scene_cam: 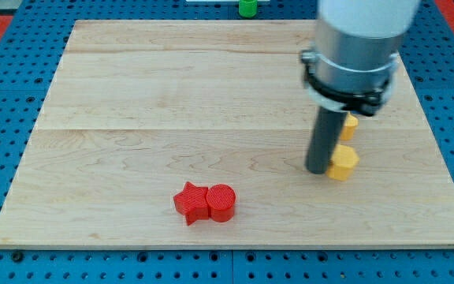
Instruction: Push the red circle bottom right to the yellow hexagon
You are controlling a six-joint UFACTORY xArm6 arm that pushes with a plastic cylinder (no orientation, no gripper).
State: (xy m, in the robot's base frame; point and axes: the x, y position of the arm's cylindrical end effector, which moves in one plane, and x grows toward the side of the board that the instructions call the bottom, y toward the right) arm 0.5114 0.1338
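Note:
The red circle (221,203) lies on the wooden board (172,95) near the view's bottom, left of centre. A red star (190,203) touches its left side. The yellow hexagon (343,162) lies at the view's right, well right of and a little above the red circle. My tip (318,169) stands right against the hexagon's left side, far from the red circle. A second yellow block (350,124) sits just above the hexagon, mostly hidden behind the rod, so its shape is unclear.
A green block (247,8) stands beyond the board's top edge. The board rests on a blue pegboard surface (6,118). The arm's grey body (357,47) covers the board's top right part.

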